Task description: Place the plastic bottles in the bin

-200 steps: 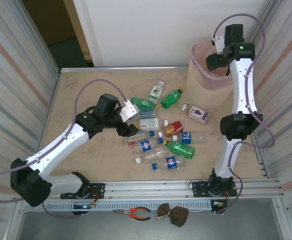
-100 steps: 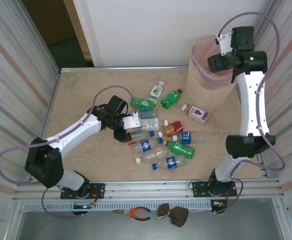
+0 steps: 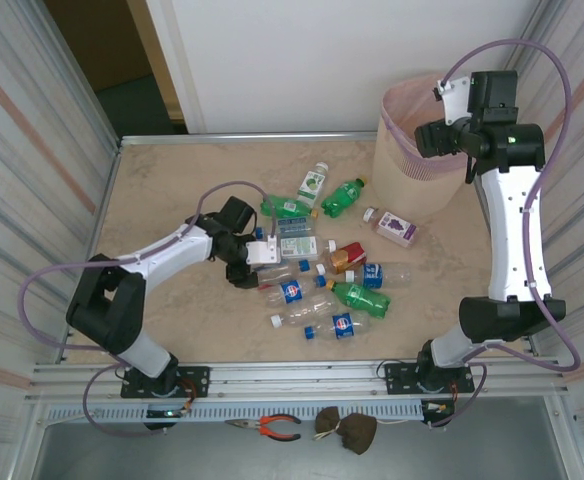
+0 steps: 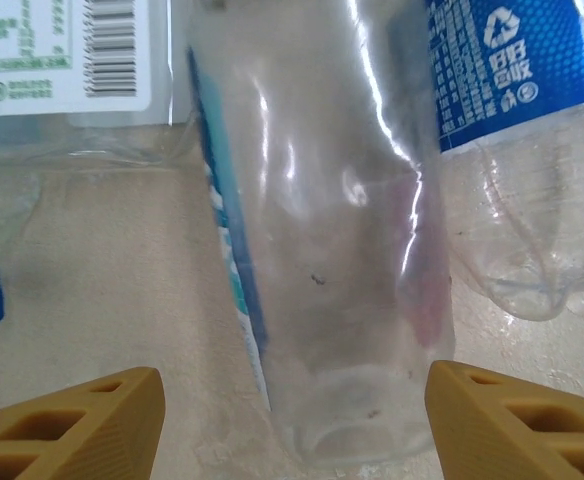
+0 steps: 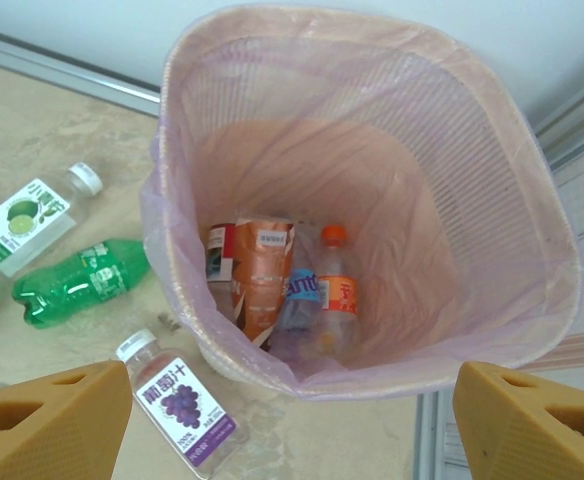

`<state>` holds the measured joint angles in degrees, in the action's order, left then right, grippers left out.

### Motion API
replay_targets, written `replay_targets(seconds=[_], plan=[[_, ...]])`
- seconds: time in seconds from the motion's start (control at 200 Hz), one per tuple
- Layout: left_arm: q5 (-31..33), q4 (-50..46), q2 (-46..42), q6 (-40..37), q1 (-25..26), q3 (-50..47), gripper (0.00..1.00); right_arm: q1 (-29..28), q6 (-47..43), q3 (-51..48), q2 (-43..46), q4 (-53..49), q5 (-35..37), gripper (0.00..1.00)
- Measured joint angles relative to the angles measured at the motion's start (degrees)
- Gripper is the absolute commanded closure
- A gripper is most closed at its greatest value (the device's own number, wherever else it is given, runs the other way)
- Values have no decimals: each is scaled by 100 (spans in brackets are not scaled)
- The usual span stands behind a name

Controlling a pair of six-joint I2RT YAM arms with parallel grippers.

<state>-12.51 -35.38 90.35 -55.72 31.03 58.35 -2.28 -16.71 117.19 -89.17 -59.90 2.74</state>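
Note:
Several plastic bottles (image 3: 324, 272) lie in a loose pile mid-table, clear and green, with blue, red and green labels. My left gripper (image 3: 255, 262) is down at the pile's left edge. It stands open (image 4: 292, 388) around the base of a clear bottle (image 4: 322, 230) lying on the table, with a gap on the left side. The beige bin (image 3: 409, 152) with a pink liner stands at the back right. My right gripper (image 3: 433, 137) hangs open and holding nothing (image 5: 292, 405) above its near rim (image 5: 302, 385). Inside lie an orange-labelled bottle (image 5: 338, 296) and a blue-labelled one (image 5: 299, 298).
A grape-label bottle (image 5: 180, 410) and a green bottle (image 5: 77, 280) lie just left of the bin's foot. Corrugated walls close in both sides of the table. Pliers (image 3: 272, 428) and a dark lump (image 3: 347, 430) rest on the front ledge below the rail.
My left arm has stretched low and brought its gripper down against the pile, around the clear bottle. My right arm has swung a little right and stays over the bin.

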Motion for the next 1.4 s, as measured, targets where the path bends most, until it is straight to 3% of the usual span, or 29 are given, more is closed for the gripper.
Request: replay_targets(seconds=[0.501, 0.997, 1.398], plan=[[17, 273, 557, -26, 273, -186, 32, 0, 0, -232, 87, 98, -118, 16], [44, 354, 608, -61, 210, -168, 53, -13, -2, -232, 232, 96, -129, 16], [160, 350, -317, 55, 4, -203, 56, -76, 7, -291, 466, 101, -243, 16]])
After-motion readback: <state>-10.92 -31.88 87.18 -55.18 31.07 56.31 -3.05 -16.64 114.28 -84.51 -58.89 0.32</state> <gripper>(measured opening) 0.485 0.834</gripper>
